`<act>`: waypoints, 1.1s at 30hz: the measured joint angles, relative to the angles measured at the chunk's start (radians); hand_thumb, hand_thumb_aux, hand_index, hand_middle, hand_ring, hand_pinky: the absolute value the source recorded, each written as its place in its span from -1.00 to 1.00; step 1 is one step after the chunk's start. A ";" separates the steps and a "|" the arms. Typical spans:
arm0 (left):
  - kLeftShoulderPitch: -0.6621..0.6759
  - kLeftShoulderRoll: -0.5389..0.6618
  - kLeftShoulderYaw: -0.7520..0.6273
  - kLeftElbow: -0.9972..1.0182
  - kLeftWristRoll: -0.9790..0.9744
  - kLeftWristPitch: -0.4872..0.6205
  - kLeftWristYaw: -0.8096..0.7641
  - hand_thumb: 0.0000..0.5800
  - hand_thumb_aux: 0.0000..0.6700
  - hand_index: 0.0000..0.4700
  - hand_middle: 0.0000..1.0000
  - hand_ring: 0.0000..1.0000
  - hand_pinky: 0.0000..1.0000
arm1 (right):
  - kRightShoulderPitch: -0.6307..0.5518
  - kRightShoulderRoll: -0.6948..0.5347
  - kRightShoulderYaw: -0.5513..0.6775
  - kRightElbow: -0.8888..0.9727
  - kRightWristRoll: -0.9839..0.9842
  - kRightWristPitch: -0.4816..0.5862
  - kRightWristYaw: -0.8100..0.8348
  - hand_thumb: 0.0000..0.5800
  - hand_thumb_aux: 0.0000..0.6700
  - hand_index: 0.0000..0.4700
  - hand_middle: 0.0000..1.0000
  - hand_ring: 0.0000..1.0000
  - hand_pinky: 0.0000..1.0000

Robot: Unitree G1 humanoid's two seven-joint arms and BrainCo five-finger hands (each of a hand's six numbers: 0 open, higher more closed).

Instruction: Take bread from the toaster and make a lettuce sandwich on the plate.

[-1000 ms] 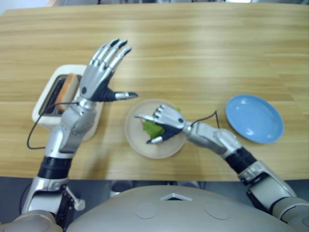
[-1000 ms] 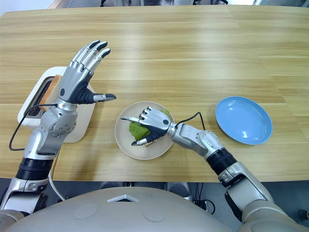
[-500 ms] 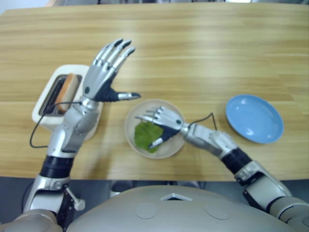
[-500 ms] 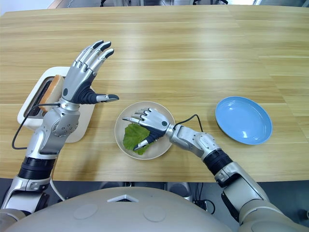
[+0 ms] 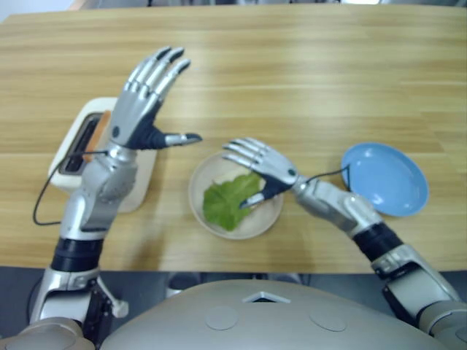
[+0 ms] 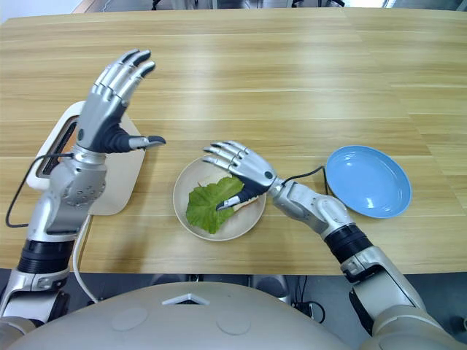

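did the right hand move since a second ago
Yes. The right hand has opened and shifted slightly up and to the side, its fingers still over the beige plate, leaving the lettuce spread out.

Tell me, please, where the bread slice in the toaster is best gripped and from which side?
Probably pinch the top edge of the bread slice, across its thin faces, coming from straight above: it stands on edge in the slot of the toaster, so only that edge sticks out. The open left hand hovers nearest.

the wooden table [image 6: 292, 73] bears a white toaster [image 5: 73, 146], a beige plate [image 6: 188, 175] and, rightmost, a blue plate [image 6: 368, 181].
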 measured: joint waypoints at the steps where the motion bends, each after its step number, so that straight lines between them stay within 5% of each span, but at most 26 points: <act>1: 0.005 0.015 0.020 -0.021 -0.036 0.012 -0.028 -1.00 -1.00 -1.00 -1.00 -1.00 -1.00 | 0.008 0.000 -0.020 -0.013 0.014 -0.004 -0.005 -1.00 -1.00 -1.00 -1.00 -1.00 -1.00; 9: 0.314 0.277 0.397 -0.045 -0.181 0.116 -0.322 -1.00 -1.00 -1.00 -1.00 -1.00 -1.00 | 0.145 -0.070 -0.281 -0.125 0.158 -0.014 -0.047 -1.00 -1.00 -1.00 -1.00 -1.00 -1.00; 17: 0.643 0.280 0.539 -0.009 -0.189 0.163 -0.509 -1.00 -1.00 -1.00 -1.00 -1.00 -1.00 | 0.269 -0.111 -0.458 -0.135 0.195 -0.012 -0.057 -1.00 -1.00 -1.00 -1.00 -1.00 -1.00; 33: 0.455 0.236 0.330 0.073 0.011 0.259 -0.393 -1.00 -1.00 -1.00 -1.00 -1.00 -1.00 | 0.279 -0.090 -0.464 -0.167 0.155 -0.010 -0.051 -1.00 -1.00 -1.00 -1.00 -1.00 -1.00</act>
